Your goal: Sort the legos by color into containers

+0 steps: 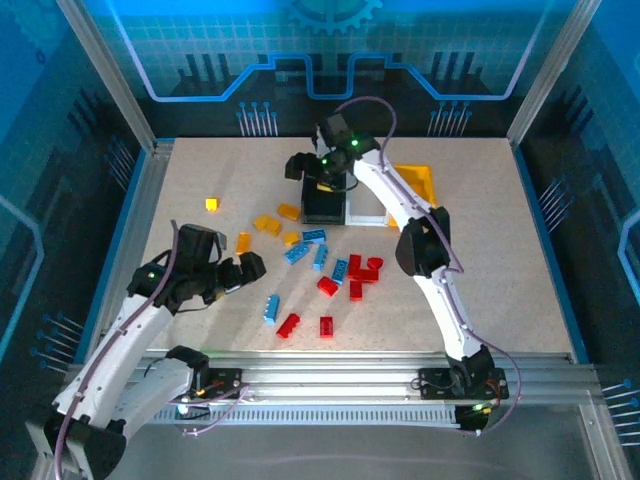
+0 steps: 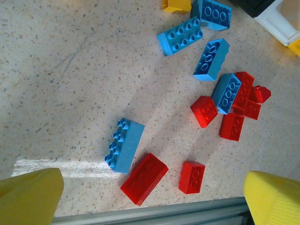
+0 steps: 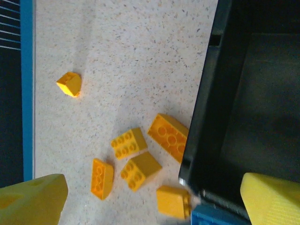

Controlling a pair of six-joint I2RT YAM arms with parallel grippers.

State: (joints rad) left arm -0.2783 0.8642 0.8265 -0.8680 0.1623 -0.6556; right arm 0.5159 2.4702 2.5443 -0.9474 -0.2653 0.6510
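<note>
The left gripper (image 2: 152,192), wide open and empty, hangs just beside a blue brick (image 2: 124,145) lying near-to-far; the right gripper (image 3: 152,199), also wide and empty, hovers farther off at the black bin (image 3: 211,93).

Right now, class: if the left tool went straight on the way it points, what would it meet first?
Most likely the long red plastic brick lying flat on the speckled tabletop, nearly centred ahead of the open left tool. The light blue studded brick lies beside it, so depth could shift that.
</note>
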